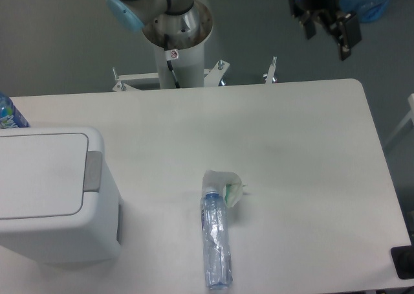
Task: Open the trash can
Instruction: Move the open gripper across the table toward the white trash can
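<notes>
**End effector high and far from the closed trash can**

The end effector (326,30) hangs above the desk's (291,145) far right corner, its two dark fingers spread apart with nothing between them. Well away from it, down and across at the desk's left edge, sits the white trash can (55,193), lid flat and shut, grey push tab (93,171) facing the end effector's side. A clear plastic bottle (216,242) lies between, nearer the front.

Trash can (52,197) cropped at left edge, gripper (326,23) blurred, jaws' gap unclear
</notes>
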`<state>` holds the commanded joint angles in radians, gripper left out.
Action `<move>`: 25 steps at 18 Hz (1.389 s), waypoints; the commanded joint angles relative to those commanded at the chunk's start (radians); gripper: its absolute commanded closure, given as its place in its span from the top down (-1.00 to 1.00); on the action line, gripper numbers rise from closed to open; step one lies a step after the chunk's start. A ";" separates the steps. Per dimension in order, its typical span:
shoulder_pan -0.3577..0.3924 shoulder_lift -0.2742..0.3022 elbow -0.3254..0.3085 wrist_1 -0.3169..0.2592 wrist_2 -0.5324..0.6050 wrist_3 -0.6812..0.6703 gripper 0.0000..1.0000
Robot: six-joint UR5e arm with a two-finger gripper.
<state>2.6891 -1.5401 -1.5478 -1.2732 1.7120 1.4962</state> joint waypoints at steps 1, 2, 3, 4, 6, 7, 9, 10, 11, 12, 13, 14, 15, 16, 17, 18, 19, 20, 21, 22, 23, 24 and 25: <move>-0.009 -0.009 0.009 0.000 -0.002 -0.042 1.00; -0.020 -0.014 0.020 0.000 -0.003 -0.072 1.00; -0.035 -0.021 0.029 0.000 -0.005 -0.095 1.00; -0.049 -0.029 0.041 -0.002 -0.006 -0.117 1.00; -0.071 -0.035 0.052 0.000 -0.014 -0.192 1.00; -0.083 -0.047 0.061 0.000 -0.026 -0.255 1.00; -0.103 -0.069 0.095 0.008 -0.060 -0.390 1.00; -0.117 -0.086 0.110 0.020 -0.078 -0.443 1.00; -0.127 -0.094 0.118 0.034 -0.086 -0.496 1.00; -0.137 -0.106 0.123 0.053 -0.092 -0.549 1.00; -0.150 -0.117 0.124 0.083 -0.095 -0.604 1.00; -0.167 -0.126 0.126 0.110 -0.095 -0.655 1.00; -0.181 -0.138 0.127 0.138 -0.095 -0.700 1.00; -0.187 -0.147 0.129 0.162 -0.095 -0.735 1.00; -0.196 -0.159 0.132 0.185 -0.095 -0.764 1.00; -0.206 -0.173 0.141 0.201 -0.095 -0.798 1.00; -0.212 -0.186 0.153 0.209 -0.095 -0.845 1.00; -0.221 -0.190 0.164 0.210 -0.097 -0.900 1.00; -0.232 -0.196 0.170 0.212 -0.103 -0.954 1.00; -0.245 -0.204 0.173 0.215 -0.126 -0.996 1.00; -0.250 -0.209 0.172 0.222 -0.144 -1.031 1.00; -0.255 -0.218 0.172 0.224 -0.152 -1.065 1.00; -0.261 -0.218 0.172 0.225 -0.153 -1.096 1.00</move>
<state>2.4284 -1.7579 -1.3760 -1.0477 1.5585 0.4007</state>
